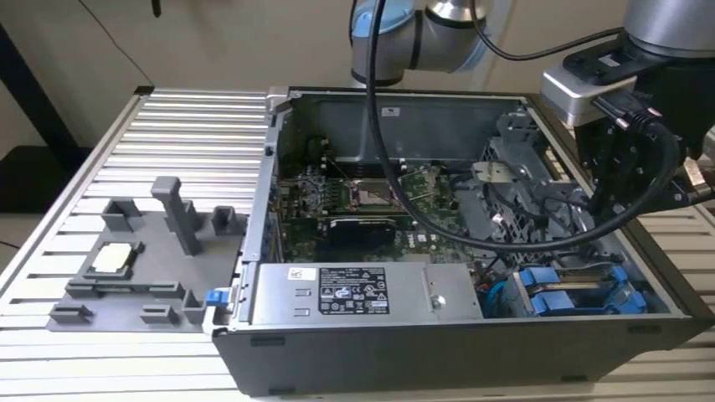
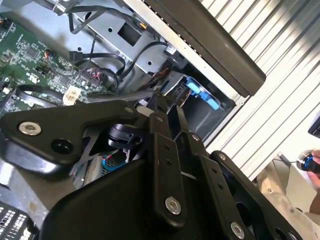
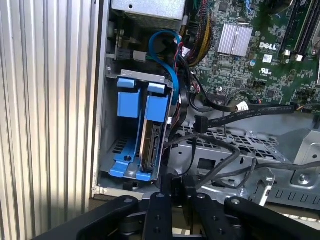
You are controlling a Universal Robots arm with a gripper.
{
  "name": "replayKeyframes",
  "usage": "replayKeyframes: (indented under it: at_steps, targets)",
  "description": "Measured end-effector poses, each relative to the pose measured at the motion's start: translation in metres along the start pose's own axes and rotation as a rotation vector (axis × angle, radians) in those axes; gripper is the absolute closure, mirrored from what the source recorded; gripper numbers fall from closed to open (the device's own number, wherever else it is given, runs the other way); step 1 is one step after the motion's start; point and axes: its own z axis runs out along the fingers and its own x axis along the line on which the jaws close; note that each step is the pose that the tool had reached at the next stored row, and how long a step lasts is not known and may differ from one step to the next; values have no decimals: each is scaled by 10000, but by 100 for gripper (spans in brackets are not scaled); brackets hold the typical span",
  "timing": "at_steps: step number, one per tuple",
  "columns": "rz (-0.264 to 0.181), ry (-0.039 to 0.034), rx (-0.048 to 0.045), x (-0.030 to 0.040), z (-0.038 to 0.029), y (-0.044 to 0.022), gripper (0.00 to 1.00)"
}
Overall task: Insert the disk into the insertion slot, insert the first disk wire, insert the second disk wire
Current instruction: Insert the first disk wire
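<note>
The disk (image 3: 150, 141), silver-grey in a bright blue frame, stands on edge inside the insertion slot (image 3: 111, 131) of the dark metal drive bay, beside a second blue-fronted carrier (image 3: 128, 98). In the exterior view the blue frames (image 1: 572, 293) sit at the case's front right corner. My gripper (image 3: 178, 196) hangs just off the disk's open end, shut on a black wire connector (image 3: 174, 183) whose cable loops away over the perforated cage. In the second wrist view the gripper (image 2: 161, 109) points toward the blue frame (image 2: 202, 95).
The open computer case (image 1: 447, 352) holds a green motherboard (image 1: 357, 201), a power supply (image 1: 347, 293) and loose black cables (image 3: 235, 112). A grey fixture (image 1: 134, 260) lies on the ribbed table at the exterior view's left. A person's hand (image 2: 314, 167) shows beside the case.
</note>
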Motion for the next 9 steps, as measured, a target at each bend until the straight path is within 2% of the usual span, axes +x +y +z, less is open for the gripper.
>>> replayKeyframes:
  at_steps: [9]
  targets:
    - [0, 1, 6, 0, 0, 0, 81]
